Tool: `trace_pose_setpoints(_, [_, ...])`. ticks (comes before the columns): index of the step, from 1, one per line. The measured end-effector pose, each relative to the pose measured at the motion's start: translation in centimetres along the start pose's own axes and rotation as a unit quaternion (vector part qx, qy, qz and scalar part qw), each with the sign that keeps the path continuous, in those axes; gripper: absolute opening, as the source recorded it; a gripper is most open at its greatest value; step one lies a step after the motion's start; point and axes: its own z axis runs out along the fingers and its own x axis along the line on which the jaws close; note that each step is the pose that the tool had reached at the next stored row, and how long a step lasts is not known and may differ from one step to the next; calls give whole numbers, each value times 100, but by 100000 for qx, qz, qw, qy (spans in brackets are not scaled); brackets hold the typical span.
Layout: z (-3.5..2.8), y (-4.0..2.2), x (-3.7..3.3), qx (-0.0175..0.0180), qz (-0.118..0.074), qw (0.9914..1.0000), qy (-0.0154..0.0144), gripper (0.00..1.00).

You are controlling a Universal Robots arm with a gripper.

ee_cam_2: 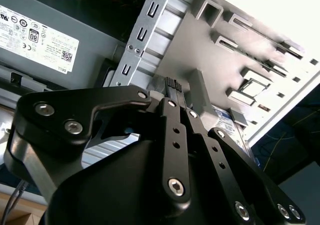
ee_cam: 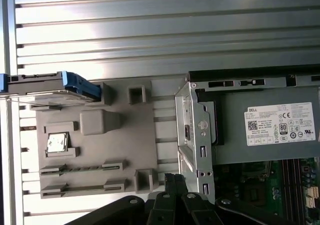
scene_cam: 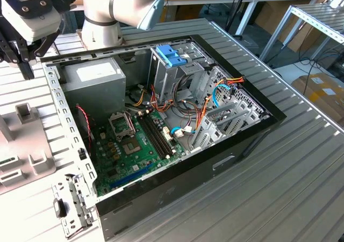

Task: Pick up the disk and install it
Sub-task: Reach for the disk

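Hanging over the gap between a grey tray (ee_cam: 95,150) and the open case (scene_cam: 236,140), the gripper (ee_cam: 174,177) has its black fingers pressed together with nothing between them, as both wrist views show. Just beside it stands the case's bare metal corner frame (ee_cam: 197,135). The tray lies on the ribbed table (scene_cam: 279,199) next to the case. It has moulded slots and blocks, and a silvery square chip (ee_cam: 56,143) sits in one recess. The disk (ee_cam: 45,80) stands on edge in a slot at the tray's end away from the gripper, well apart from it, with a dark body between blue rails. Inside the case, near that corner, the grey power supply (ee_cam: 265,135) carries a white label (ee_cam: 280,124) with small black print, a row of round marks and a square code. Beyond it, in the exterior view, lie the green board (scene_cam: 134,150), bundles of coloured wires (scene_cam: 201,110) and the grey cage (scene_cam: 161,75), topped by a light blue bracket (scene_cam: 171,54). The arm (scene_cam: 118,5) rises behind the case.
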Motion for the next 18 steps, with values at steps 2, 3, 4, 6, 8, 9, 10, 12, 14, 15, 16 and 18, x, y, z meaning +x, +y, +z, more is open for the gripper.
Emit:
trace_pose_setpoints(2, [-1, -1, 12, 2, -2, 100000, 1, 11])
trace_pose_setpoints(3, [0, -1, 17, 0, -1, 100000, 1, 11])
trace_pose_setpoints(4, [0, -2, 22, -2, -4, 100000, 0, 11])
trace_pose_setpoints(6, [-1, -3, 37, -2, -2, 100000, -2, 11])
trace_pose_setpoints(8, [-1, -4, 47, 2, -3, 100000, 0, 11])
trace_pose_setpoints(9, [-2, -4, 55, 0, -2, 100000, 2, 11])
trace_pose_setpoints(10, [-2, -5, 61, 1, -3, 100000, -1, 11])
trace_pose_setpoints(12, [-2, -6, 73, 2, -3, 100000, 1, 11])
trace_pose_setpoints(14, [-2, -6, 81, 3, -5, 100000, 2, 11])
trace_pose_setpoints(15, [-2, -7, 85, 2, -4, 100000, 1, 11])
trace_pose_setpoints(16, [-2, -7, 88, 1, -2, 100000, 3, 11])
trace_pose_setpoints(18, [-2, -7, 95, 0, -4, 100000, 0, 11])
